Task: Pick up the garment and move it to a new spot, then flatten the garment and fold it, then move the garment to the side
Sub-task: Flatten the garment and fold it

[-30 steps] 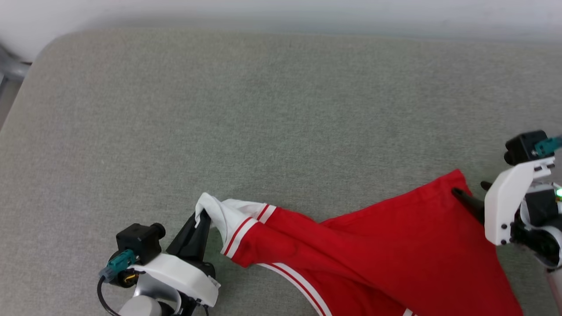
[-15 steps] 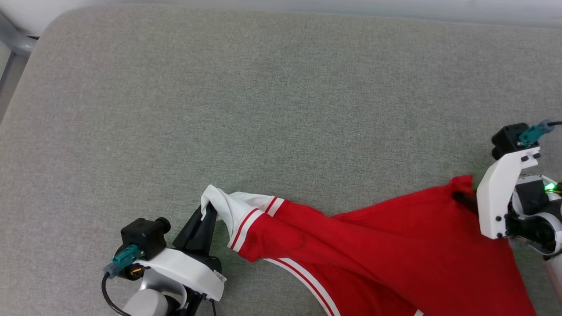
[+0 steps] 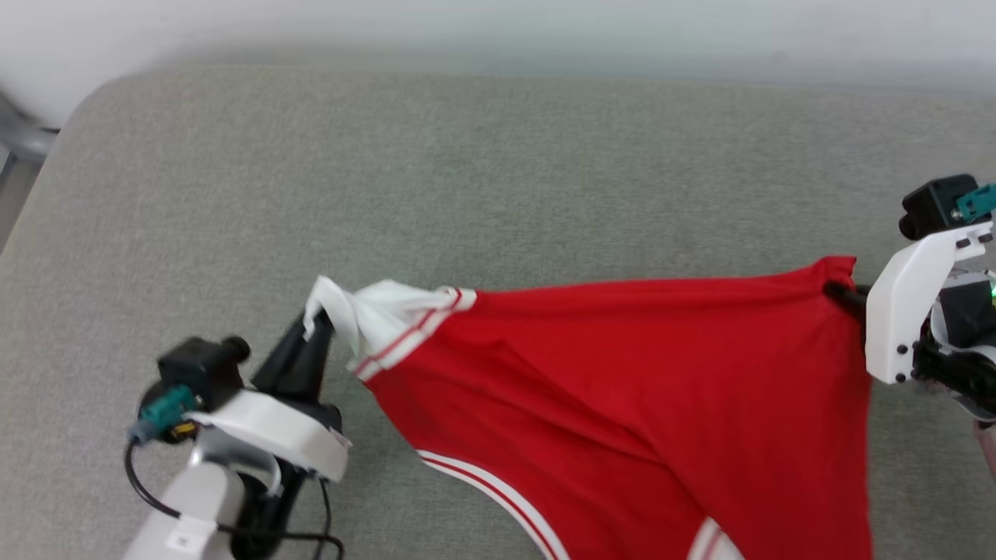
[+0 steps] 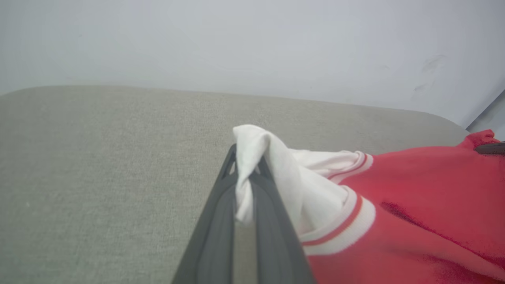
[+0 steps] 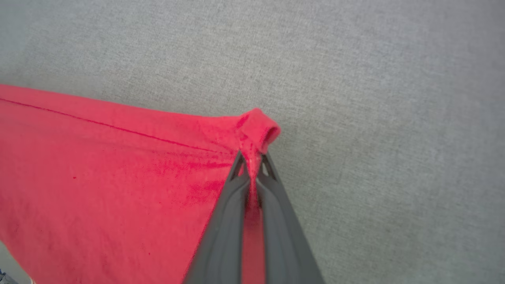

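1. The left gripper (image 3: pixel 313 330) is closed on the tip of the white sleeve (image 3: pixel 366 315) of the garment (image 3: pixel 622 373). Only a thin pinch of cloth is held, so a slip could be caused by any harder sideways pull.
2. Between the two grippers the garment is stretched above the grey cloth-covered counter (image 3: pixel 498 155), its upper edge drawn nearly straight and its body hanging toward the near side (the lower part runs out of frame). A sleeve is held at one end and a hem corner at the other, so it is judged that the shirt could be laid down skewed, and extra flattening would then be needed.
3. The right gripper (image 3: pixel 839 292) is closed on the red hem corner (image 5: pixel 258 128). The corner is rolled into a small loop past the fingertips and could be dragged free if the arms are spread further.
4. In the left wrist view the pinch on the sleeve is shown close up, with cloth draped over one finger. This is harder to read from the head view. The pale wall (image 4: pixel 252 39) behind the counter is also shown.
5. In the head view the whole span between both grippers is taken in at once, where each wrist view favours one end.
6. In the right wrist view the stitched hem line and the rolled corner are shown, details too small to be made out from the head.
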`<state>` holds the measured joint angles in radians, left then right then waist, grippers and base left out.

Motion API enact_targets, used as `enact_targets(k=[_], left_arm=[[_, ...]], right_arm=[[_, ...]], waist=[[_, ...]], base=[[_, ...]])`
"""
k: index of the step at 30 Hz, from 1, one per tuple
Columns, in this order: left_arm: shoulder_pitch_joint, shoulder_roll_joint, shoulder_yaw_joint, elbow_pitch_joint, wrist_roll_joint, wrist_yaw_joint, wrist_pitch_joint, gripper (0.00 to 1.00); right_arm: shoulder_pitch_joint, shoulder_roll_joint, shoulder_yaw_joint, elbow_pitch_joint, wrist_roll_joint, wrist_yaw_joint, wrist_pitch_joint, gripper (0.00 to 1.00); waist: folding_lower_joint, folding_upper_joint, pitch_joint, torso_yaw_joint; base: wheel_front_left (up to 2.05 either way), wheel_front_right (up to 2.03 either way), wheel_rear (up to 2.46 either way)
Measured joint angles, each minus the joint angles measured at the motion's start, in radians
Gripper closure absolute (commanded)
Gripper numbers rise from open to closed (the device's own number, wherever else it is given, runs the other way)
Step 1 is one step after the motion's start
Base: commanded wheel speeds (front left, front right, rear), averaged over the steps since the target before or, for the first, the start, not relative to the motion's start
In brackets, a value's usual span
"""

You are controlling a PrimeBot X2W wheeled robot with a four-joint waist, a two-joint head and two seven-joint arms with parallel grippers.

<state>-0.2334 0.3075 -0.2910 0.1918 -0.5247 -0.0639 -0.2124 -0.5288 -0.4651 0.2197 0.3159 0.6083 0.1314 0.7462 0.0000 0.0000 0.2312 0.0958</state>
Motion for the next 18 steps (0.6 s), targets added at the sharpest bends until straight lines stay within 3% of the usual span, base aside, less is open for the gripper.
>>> enact_targets(k=[9,18], left_arm=[[-0.230,0.081,0.033,0.024,-0.002,-0.021,0.082,1.00],[-0.581,0.104,0.057,0.166,-0.027,-0.041,0.166,1.00]], right_arm=[[-0.099,0.046,-0.078,0.006,-0.092,0.000,-0.091,1.00],[-0.329,0.099,-0.145,0.063,-0.207,0.001,-0.178,1.00]], waist=[[0.0000,0.0000,-0.059,-0.068],[0.0000,0.0000,-0.027,-0.111]], base=[[0.00,0.00,0.00],[0.00,0.00,0.00]])
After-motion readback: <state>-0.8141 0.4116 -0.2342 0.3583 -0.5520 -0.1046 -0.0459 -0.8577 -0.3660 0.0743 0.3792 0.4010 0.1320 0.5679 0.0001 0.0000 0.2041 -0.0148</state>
